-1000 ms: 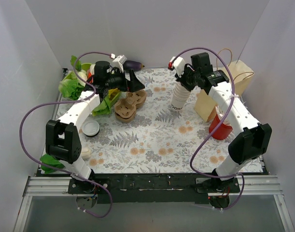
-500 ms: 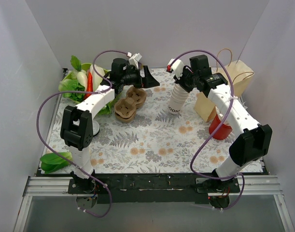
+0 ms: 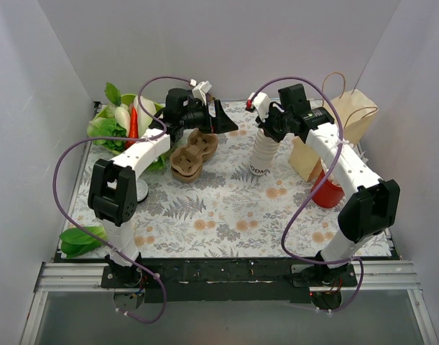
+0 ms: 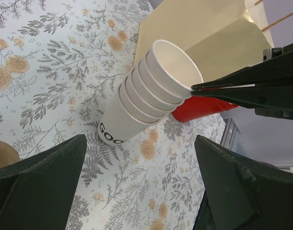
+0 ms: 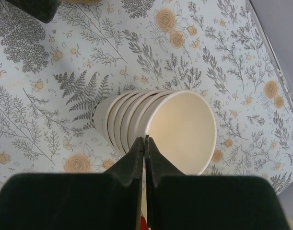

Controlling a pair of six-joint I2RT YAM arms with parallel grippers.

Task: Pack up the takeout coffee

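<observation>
The lidded takeout coffee is out of view. A stack of lidless cream cups (image 3: pixel 261 154) leans on the floral cloth at the back middle, with dark print on the lowest cup. It also shows in the left wrist view (image 4: pixel 146 96) and the right wrist view (image 5: pixel 132 120). My right gripper (image 3: pixel 266 129) is shut on the rim of the top cup (image 5: pixel 145 140), and its fingers (image 4: pixel 223 88) show in the left wrist view. My left gripper (image 3: pixel 215 118) is open and empty (image 4: pixel 141 187). It hangs left of the stack and faces it.
A brown moulded cup carrier (image 3: pixel 192 154) lies under my left arm. A tan paper bag (image 3: pixel 348 118) stands back right, also in the left wrist view (image 4: pixel 204 28). A red cup (image 3: pixel 327 190) is in front of it. Vegetables (image 3: pixel 115 122) lie back left.
My left arm has shifted slightly right toward the back middle, jaws still open. My right gripper has shifted the cup stack slightly left and more upright.
</observation>
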